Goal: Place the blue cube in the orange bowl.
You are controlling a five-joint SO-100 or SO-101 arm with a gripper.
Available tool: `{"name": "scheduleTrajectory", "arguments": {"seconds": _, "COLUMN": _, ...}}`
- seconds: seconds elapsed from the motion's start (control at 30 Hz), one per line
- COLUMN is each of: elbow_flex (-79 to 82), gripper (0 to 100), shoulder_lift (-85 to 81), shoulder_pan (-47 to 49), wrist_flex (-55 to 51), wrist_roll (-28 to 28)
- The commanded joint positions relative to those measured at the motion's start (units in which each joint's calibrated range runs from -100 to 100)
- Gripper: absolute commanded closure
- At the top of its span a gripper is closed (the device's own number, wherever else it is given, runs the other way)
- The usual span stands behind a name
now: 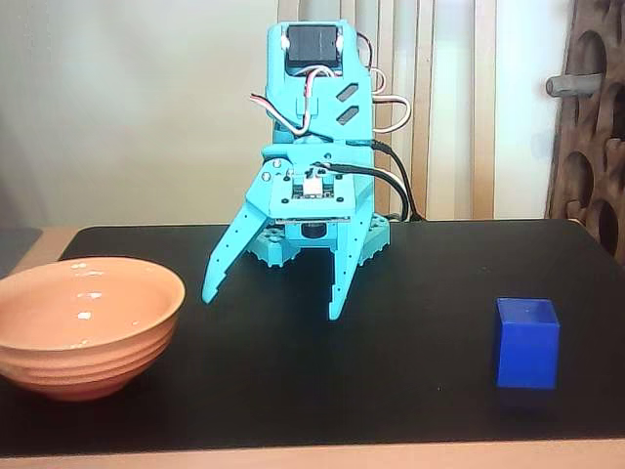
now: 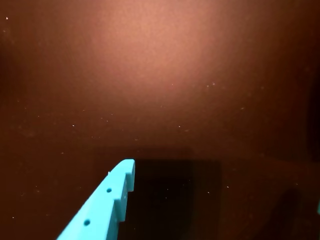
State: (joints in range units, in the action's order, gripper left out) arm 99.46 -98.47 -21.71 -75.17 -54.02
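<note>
Blue cube [image 1: 526, 342] stands on the black tabletop [image 1: 410, 381] at the right in the fixed view, near the front edge, upright, top face and one front face visible. Nothing touches it.

Gripper [image 1: 272, 304]: turquoise, pointing down at the table's middle. Jaws spread wide, the two fingers splayed apart like an inverted V. One finger [image 1: 229, 256] angles outward toward the bowl side; the other [image 1: 350, 264] hangs closer to vertical. Nothing sits between them and they grasp nothing. Tips are close to the tabletop; whether they touch it cannot be told from this angle. The claw is well apart from the cube and also clear of the bowl, between the two.

Orange bowl [image 1: 83, 327]: at the left in the fixed view, partly cut by the frame edge, resting upright on the tabletop near the front. Ribbed outer wall, glossy interior with small light reflections. The visible inside holds nothing.

Wrist view: one turquoise finger [image 2: 102, 207] enters from the lower left, with small holes along its side and a stepped inner edge. Beyond it, only dark table surface [image 2: 160, 90] with a reddish cast, fine dust specks, and a darker rectangular shadow below centre. Neither cube nor bowl appears there.

Background, fixed view: pale wall, wooden slats behind the arm, black and white cables [image 1: 391, 176] trailing off the arm's right side.
</note>
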Motion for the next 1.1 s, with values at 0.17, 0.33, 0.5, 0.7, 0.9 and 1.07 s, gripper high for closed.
{"name": "scheduleTrajectory", "arguments": {"seconds": 0.17, "elbow_flex": 0.5, "gripper": 59, "shoulder_lift": -1.0, "shoulder_pan": -0.6, "wrist_flex": 0.0, "wrist_roll": 0.1}}
{"name": "scheduleTrajectory", "arguments": {"seconds": 0.33, "elbow_flex": 0.5, "gripper": 59, "shoulder_lift": -1.0, "shoulder_pan": -0.5, "wrist_flex": -0.4, "wrist_roll": -0.2}}
{"name": "scheduleTrajectory", "arguments": {"seconds": 0.5, "elbow_flex": 0.5, "gripper": 59, "shoulder_lift": -0.9, "shoulder_pan": -0.6, "wrist_flex": -0.2, "wrist_roll": -0.4}}
{"name": "scheduleTrajectory", "arguments": {"seconds": 0.7, "elbow_flex": 0.5, "gripper": 59, "shoulder_lift": -0.9, "shoulder_pan": -0.6, "wrist_flex": 0.2, "wrist_roll": -0.5}}
{"name": "scheduleTrajectory", "arguments": {"seconds": 0.9, "elbow_flex": -1.5, "gripper": 59, "shoulder_lift": 0.0, "shoulder_pan": -0.6, "wrist_flex": 1.8, "wrist_roll": -0.5}}
{"name": "scheduleTrajectory", "arguments": {"seconds": 1.07, "elbow_flex": -6.4, "gripper": 59, "shoulder_lift": 7.8, "shoulder_pan": -0.3, "wrist_flex": 5.9, "wrist_roll": -0.5}}
